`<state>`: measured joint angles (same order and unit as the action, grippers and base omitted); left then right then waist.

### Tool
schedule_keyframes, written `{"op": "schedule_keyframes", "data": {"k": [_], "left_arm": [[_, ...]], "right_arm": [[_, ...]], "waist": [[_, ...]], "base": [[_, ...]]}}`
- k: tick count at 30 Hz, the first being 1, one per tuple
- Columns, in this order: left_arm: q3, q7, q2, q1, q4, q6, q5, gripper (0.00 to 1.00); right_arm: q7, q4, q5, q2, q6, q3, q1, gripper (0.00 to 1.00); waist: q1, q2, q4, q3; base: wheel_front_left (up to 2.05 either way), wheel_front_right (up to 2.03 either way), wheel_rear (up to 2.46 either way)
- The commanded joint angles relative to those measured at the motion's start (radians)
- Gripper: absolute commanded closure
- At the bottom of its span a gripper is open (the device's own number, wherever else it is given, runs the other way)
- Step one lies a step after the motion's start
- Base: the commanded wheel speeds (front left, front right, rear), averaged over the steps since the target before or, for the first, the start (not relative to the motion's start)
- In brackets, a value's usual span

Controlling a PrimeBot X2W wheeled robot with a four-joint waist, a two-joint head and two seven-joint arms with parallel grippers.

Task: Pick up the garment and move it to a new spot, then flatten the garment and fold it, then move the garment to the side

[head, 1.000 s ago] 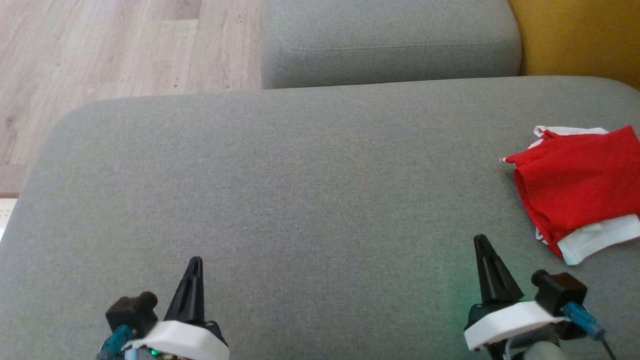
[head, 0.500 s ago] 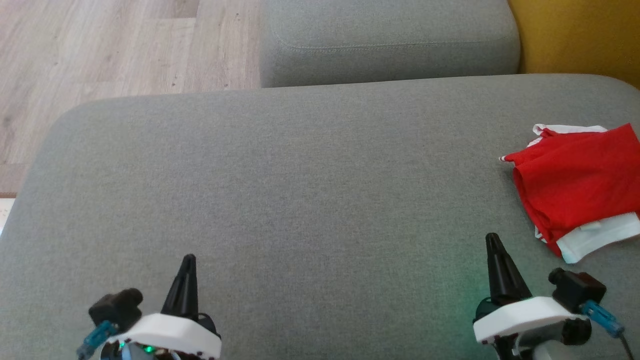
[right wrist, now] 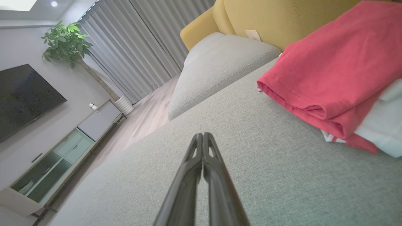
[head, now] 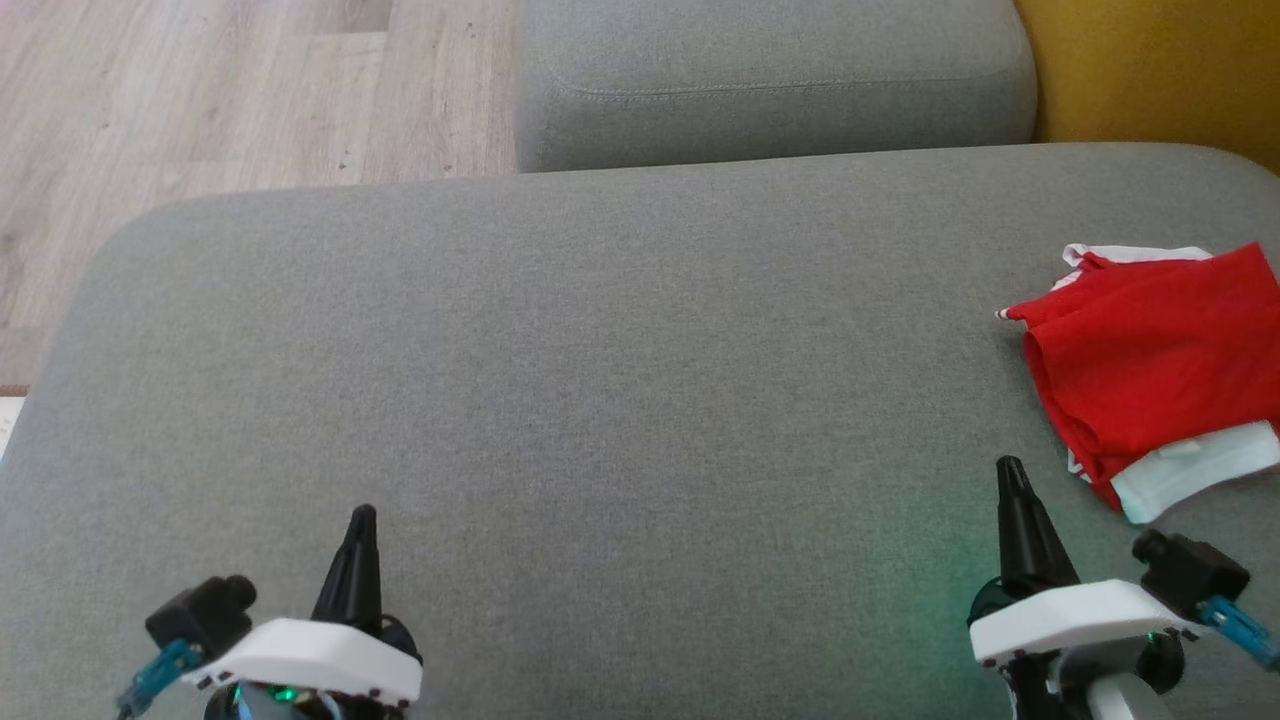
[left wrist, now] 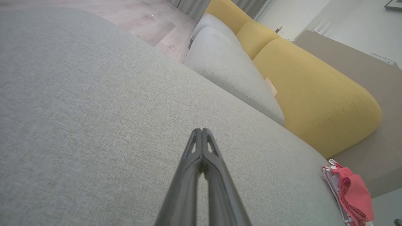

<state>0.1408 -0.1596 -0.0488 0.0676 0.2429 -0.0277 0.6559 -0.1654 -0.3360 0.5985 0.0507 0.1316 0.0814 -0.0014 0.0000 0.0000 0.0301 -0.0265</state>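
**Folded red garment lying at the right edge of a grey sofa seat, both tools shut and empty**

A red garment [head: 1150, 370] with white trim is lying folded in a rough, thick bundle on the far right of a wide grey sofa seat [head: 600, 350]. In the head view the picture's right edge is cutting off part of it. A white band is sticking out from under the red cloth along the bundle's near edge, and a thin white strip is showing at its far edge.

The right tool [head: 1010, 465] is sitting at the lower right of the head view, near the garment's white band but apart from it. Its two dark fingers are pressing together into a single point and are gripping nothing. In the right wrist view the garment [right wrist: 333, 62] is lying just ahead and to the right of the closed fingers, with bare seat between them.

The left tool [head: 362, 515] is sitting at the lower left, well apart from the garment. Its fingers are also pressing fully together and are carrying nothing.

Beyond the seat a second grey cushion [head: 770, 90] is sitting beside a yellow backrest [head: 1150, 70], and pale wood floor [head: 200, 100] is showing at the upper left. The right wrist view is also taking in grey curtains [right wrist: 141, 47], a leafy plant [right wrist: 66, 44], a dark television [right wrist: 25, 97] and a low cabinet [right wrist: 62, 147].
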Motion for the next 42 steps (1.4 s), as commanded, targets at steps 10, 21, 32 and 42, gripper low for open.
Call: {"op": "schedule_keyframes", "data": {"k": [10,21,32,42], "left_arm": [[-0.047,0.030,-0.010,-0.072,-0.026,-0.017,0.121,1.00],[-0.072,0.060,-0.012,-0.086,-0.022,-0.029,0.238,1.00],[-0.097,0.091,-0.012,-0.100,-0.018,-0.040,0.354,1.00],[-0.119,0.117,-0.013,-0.111,-0.015,-0.050,0.448,1.00]], "right_arm": [[0.028,0.042,0.131,0.016,0.000,-0.018,-0.059,1.00],[0.058,0.049,0.256,0.018,0.000,-0.036,-0.065,1.00],[0.089,0.056,0.380,0.019,0.000,-0.056,-0.071,1.00],[0.114,0.062,0.481,0.020,-0.001,-0.072,-0.076,1.00]], "waist": [[0.0000,0.0000,-0.003,0.003],[0.0000,0.0000,-0.007,0.007],[0.0000,0.0000,-0.011,0.011],[0.0000,0.0000,-0.014,0.013]], "base": [[0.00,0.00,0.00],[0.00,0.00,0.00],[0.00,0.00,0.00],[0.00,0.00,0.00]]}}
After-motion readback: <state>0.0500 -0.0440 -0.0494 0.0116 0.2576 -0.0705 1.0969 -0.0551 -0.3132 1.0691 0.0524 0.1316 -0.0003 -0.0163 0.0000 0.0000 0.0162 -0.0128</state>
